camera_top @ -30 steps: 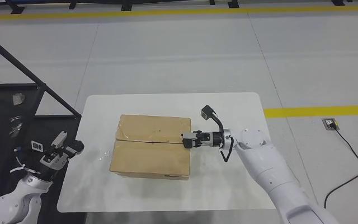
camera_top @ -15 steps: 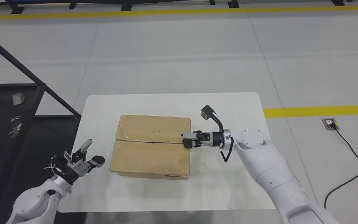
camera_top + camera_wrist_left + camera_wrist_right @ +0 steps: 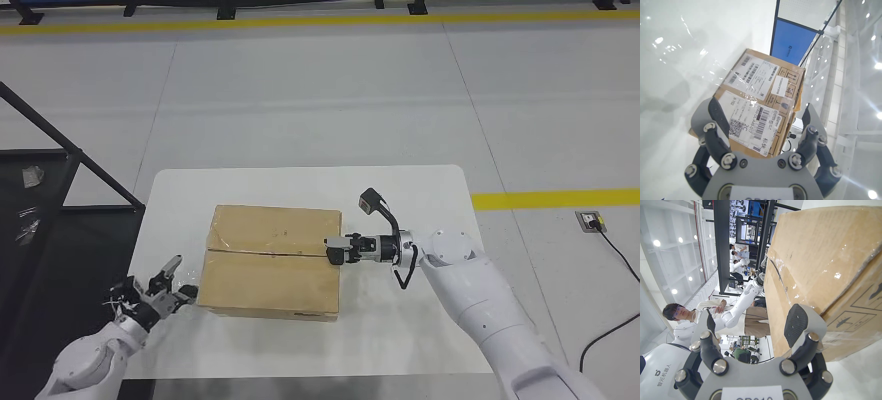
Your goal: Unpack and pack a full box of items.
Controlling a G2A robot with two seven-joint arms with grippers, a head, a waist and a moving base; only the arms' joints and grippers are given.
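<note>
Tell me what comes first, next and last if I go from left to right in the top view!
left gripper → cardboard box → right gripper, at the box's right edge → floor socket

- The box (image 3: 786, 123) carries an upper shipping label (image 3: 753, 73) on its end face, with barcodes and fine print too small to read.
- A lower label (image 3: 745, 121) just beside it bears barcodes, a square code and printed characters at one edge.
- A small sticker (image 3: 779, 85) holds a single line of code.
- Handling pictograms (image 3: 790, 75) are printed on the cardboard (arrows and a glass here, an umbrella (image 3: 845, 321) at the other end).
- A white tag (image 3: 761, 194) sits at the base of the left pincer (image 3: 761, 106), its print cut off.
- The right pincer (image 3: 751, 311) has a similar tag.
</note>
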